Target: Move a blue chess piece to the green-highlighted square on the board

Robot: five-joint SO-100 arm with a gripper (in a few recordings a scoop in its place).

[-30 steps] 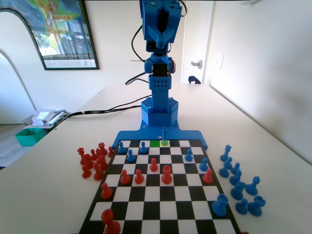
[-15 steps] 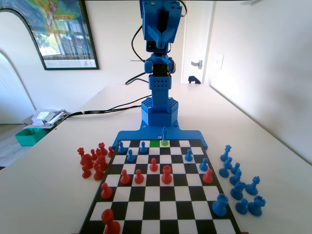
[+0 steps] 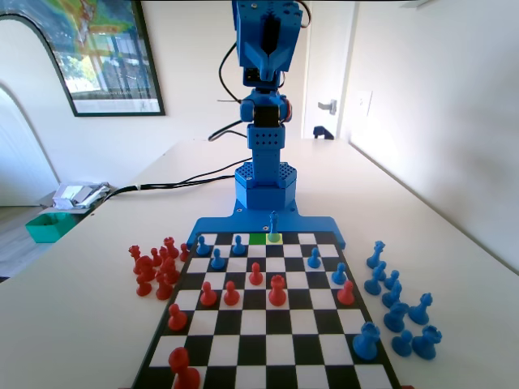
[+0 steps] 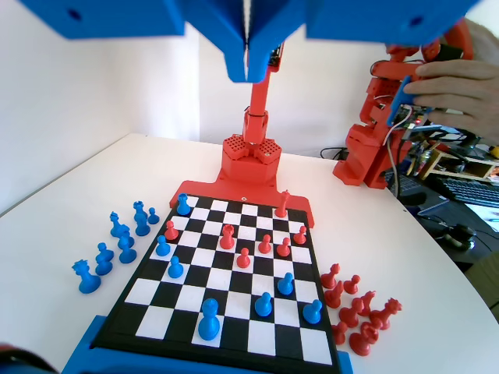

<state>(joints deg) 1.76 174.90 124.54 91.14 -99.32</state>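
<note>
Claw raised and empty; piece not yet lifted.

The claw [image 4: 248,74] hangs high over the board [image 3: 339,235] with jaws pressed together, holding nothing. The blue piece [image 3: 273,224] stands on the yellow square [image 3: 275,239] in the row nearest the arm, just beside the green square [image 3: 257,238], well below the claw. Risk, in my judgement: the tall, slim piece tips during a skewed descent, or the claw clips the nearby pawn [image 3: 238,244].
</note>
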